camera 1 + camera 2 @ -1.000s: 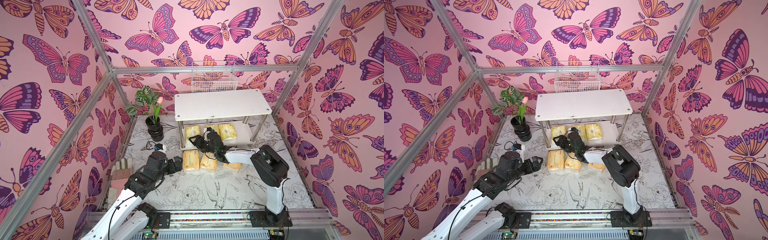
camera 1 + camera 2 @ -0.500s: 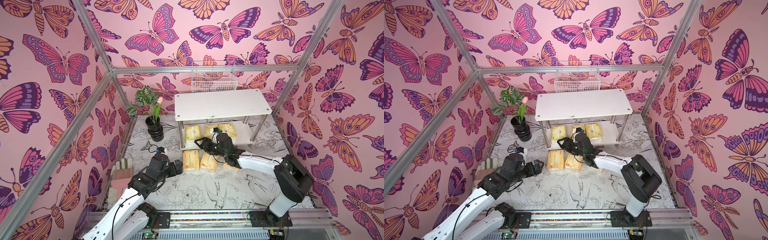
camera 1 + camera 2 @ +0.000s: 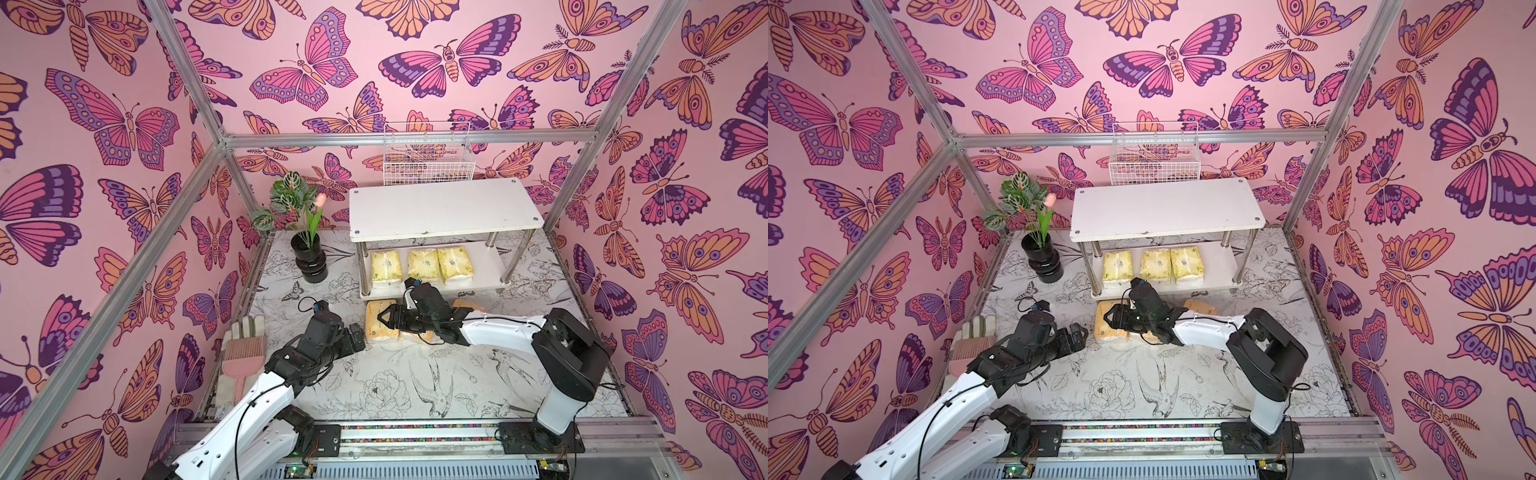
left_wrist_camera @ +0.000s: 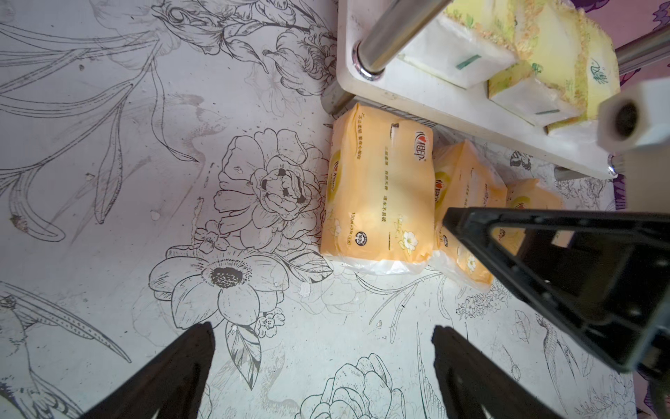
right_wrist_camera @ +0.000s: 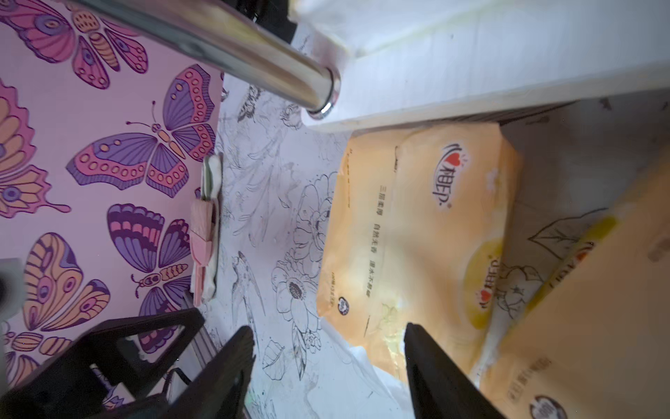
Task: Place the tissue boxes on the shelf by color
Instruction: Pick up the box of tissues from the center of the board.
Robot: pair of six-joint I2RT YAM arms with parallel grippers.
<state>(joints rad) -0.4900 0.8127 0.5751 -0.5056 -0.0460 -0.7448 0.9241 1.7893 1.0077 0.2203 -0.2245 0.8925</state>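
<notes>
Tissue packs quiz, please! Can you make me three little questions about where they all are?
1. How many orange packs lie on the table in front of the shelf?
2. Where are the three pale yellow-green packs? A: on the shelf's lower board. B: on the shelf's top board. C: on the table.
3. True or false: an orange pack sits on the shelf's top board.

Key: 1: three. 2: A. 3: false.
</notes>
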